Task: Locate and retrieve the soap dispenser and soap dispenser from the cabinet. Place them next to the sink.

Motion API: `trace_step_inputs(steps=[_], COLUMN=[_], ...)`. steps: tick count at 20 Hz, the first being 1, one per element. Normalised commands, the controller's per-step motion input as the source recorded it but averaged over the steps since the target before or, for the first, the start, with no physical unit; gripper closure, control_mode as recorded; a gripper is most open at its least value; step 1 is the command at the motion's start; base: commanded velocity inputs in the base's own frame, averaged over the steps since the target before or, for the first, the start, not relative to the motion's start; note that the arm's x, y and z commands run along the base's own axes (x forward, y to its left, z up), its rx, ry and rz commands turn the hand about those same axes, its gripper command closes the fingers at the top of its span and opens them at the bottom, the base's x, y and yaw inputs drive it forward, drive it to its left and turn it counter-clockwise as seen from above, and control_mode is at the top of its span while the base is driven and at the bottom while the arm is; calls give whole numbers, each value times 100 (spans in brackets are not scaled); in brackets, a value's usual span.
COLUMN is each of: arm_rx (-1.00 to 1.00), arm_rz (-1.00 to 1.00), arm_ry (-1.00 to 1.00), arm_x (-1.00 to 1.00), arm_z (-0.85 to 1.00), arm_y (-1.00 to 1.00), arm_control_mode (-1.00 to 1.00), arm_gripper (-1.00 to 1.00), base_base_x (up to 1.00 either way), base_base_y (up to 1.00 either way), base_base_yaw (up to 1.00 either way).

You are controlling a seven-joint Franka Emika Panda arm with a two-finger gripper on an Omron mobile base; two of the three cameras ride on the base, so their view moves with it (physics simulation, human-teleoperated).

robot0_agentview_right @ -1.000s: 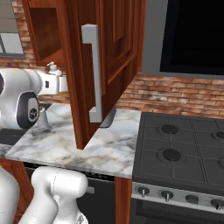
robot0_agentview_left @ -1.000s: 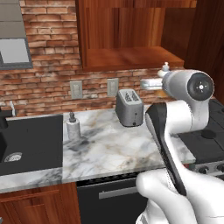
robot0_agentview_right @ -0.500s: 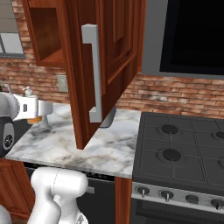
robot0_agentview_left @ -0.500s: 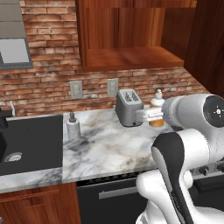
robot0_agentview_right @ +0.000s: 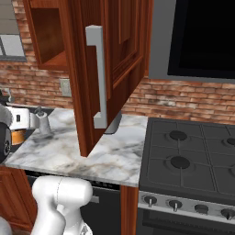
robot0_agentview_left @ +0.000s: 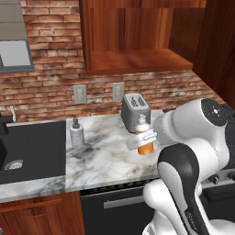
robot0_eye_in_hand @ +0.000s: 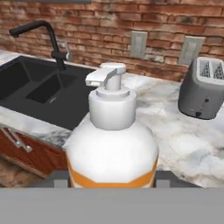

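Your claw is clamped on the orange soap bottle, held above the marble worktop just in front of the toaster. Open worktop runs left toward the black sink. The grey marbled dispenser stands upright by the sink's right edge. Cabinet shelf overhead, its door swung open on your right. The bottle has a white pump cap and white shoulders over an orange body.
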Motion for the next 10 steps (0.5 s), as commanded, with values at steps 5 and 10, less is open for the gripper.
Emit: trace_step_inputs(steps=[5, 10], arm_rx=[0, 0], arm_rz=[40, 40], arm_ry=[0, 0], arm_x=[-6, 0], arm_z=[-63, -65], arm_y=[54, 52], arm_control_mode=[-100, -100], arm_gripper=[100, 100], base_base_x=[0, 0], base_base_y=[0, 0], base_base_yaw=[0, 0])
